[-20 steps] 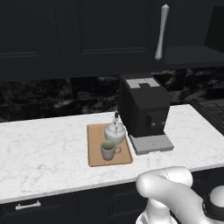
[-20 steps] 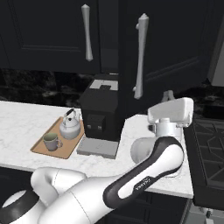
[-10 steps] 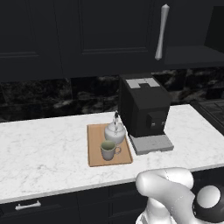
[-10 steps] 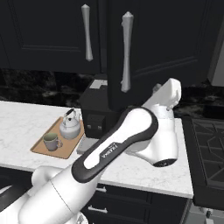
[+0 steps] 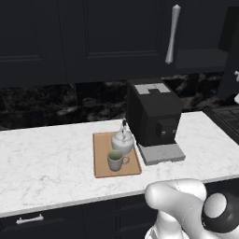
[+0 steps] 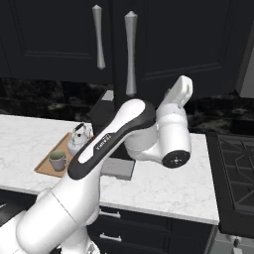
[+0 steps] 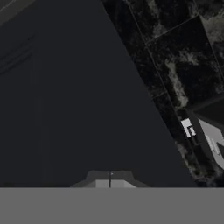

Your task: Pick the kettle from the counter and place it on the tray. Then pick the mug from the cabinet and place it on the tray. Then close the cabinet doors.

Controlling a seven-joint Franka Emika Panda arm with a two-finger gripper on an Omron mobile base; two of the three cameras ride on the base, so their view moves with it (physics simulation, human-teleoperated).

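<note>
The white-silver kettle (image 5: 123, 141) and the grey-green mug (image 5: 115, 160) both stand on the wooden tray (image 5: 100, 166) on the marble counter (image 5: 46, 163); they show again as kettle (image 6: 79, 142), mug (image 6: 57, 160) and tray (image 6: 45, 166). My arm reaches up to the dark cabinet doors, and the hand (image 6: 179, 93) lies against the face of the right door (image 6: 163, 44). That door's silver handle (image 6: 130, 52) hangs nearer the camera than the left door's handle (image 6: 98, 37), so it stands ajar. My gripper (image 7: 109, 178) is shut, empty, close to the dark door panel (image 7: 78, 96).
A black coffee machine (image 5: 154, 114) stands right of the tray, with its grey drip plate (image 5: 161, 153) in front. A stove top (image 6: 238, 158) lies at the counter's right end. Dark marble backsplash (image 5: 56, 105) runs behind. Drawers (image 5: 28, 219) sit below the counter.
My arm has swung up and left against the right door. In the right base view that door's handle has moved left, toward the other handle, as the door swings inward.
</note>
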